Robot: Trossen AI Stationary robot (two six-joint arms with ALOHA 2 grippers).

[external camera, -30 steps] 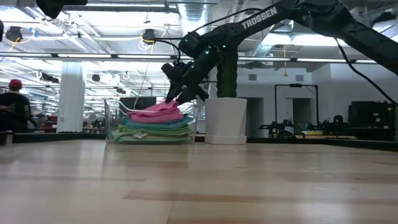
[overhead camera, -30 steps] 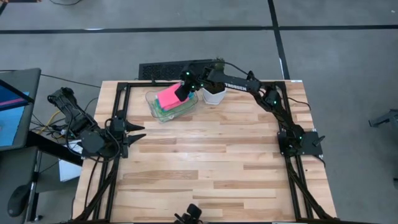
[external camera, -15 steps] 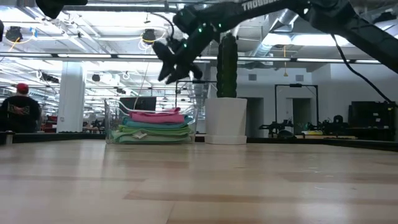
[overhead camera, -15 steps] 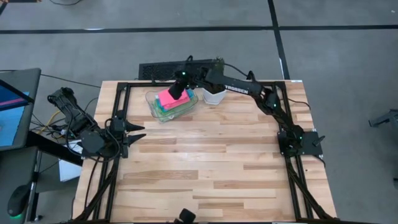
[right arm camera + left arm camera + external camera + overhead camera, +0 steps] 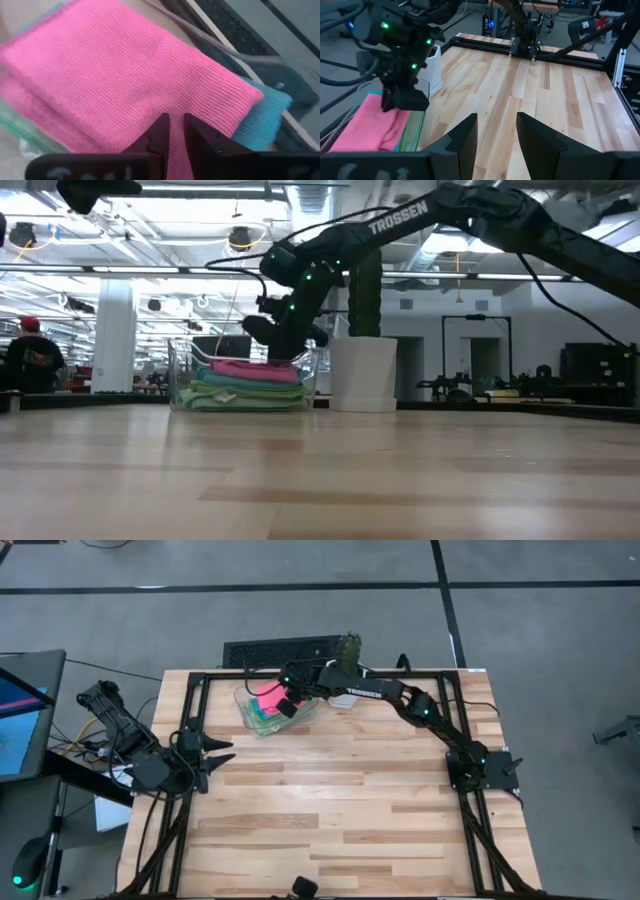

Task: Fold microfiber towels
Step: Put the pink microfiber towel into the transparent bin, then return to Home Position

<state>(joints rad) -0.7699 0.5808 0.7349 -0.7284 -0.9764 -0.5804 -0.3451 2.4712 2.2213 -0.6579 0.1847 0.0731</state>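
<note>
The stack of folded microfiber towels, hot pink on top with cyan blue and green below, lies in a clear plastic tray near the far edge of the light wooden table, just beside a white pot. The right gripper hovers right over the hot pink towel, its 2 dark fingers drawn close with only a narrow gap, pinching nothing visible. The left gripper waits at the table's left edge, fingers spread apart and empty.
</note>
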